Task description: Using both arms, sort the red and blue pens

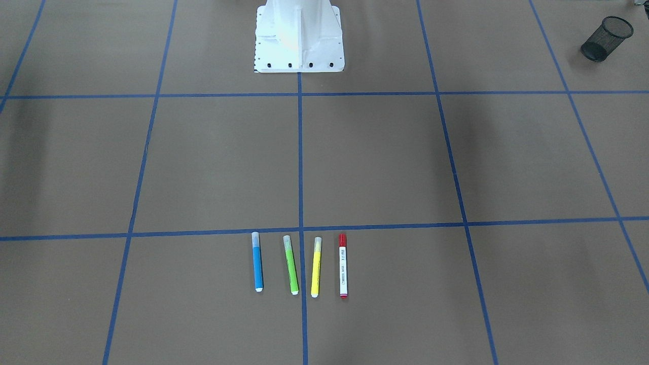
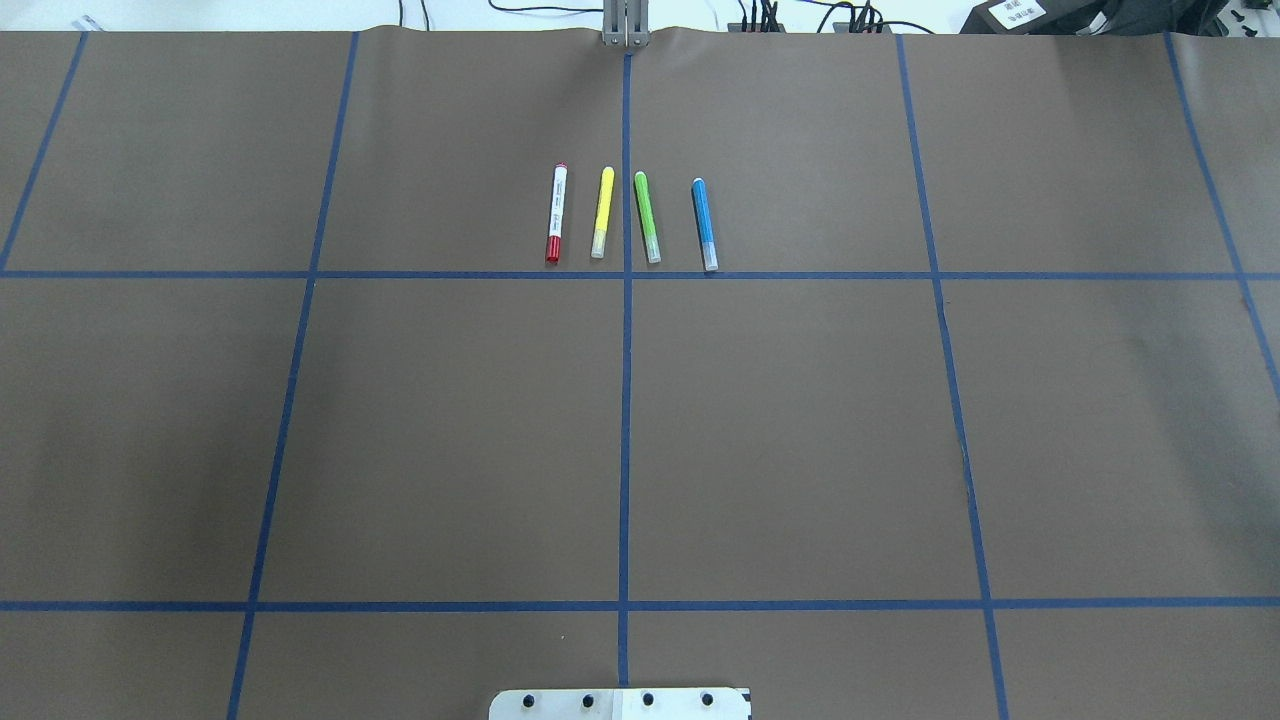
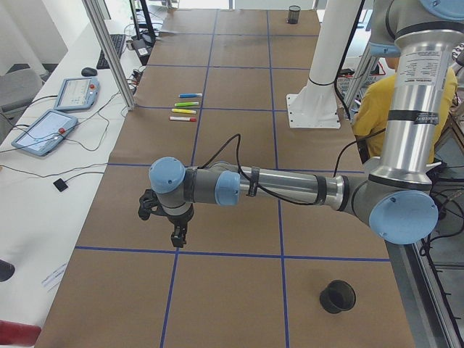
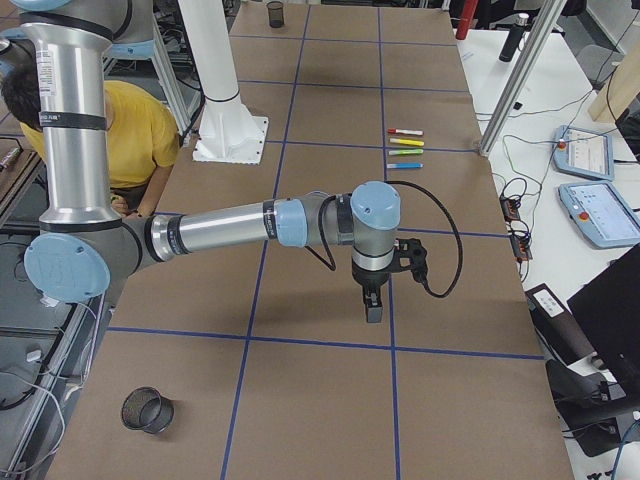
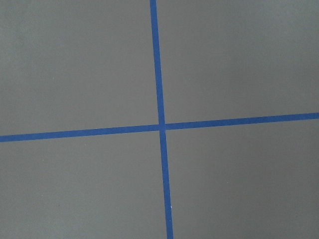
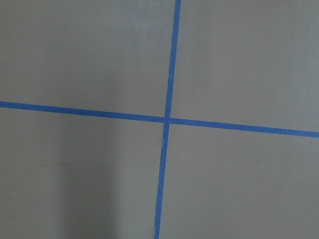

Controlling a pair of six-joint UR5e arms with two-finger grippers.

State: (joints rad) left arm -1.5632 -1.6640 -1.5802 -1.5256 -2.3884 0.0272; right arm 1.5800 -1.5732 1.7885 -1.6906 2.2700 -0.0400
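Two pens matter: the red pen (image 2: 555, 214) and the blue pen (image 2: 704, 224) lie well apart near the middle of the table's edge opposite the robot. They look light, stiff and slippery, so pinch them mid-barrel. You cannot tell whether the left gripper (image 3: 176, 240) or the right gripper (image 4: 373, 311) is parted or closed.

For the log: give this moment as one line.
red pen, blue pen: untouched in row | left gripper, right gripper: far off, state unclear

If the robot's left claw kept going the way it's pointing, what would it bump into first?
The left gripper points straight down, so it would likely meet the brown table first, near a crossing of blue tape lines. Nothing else shows below it.
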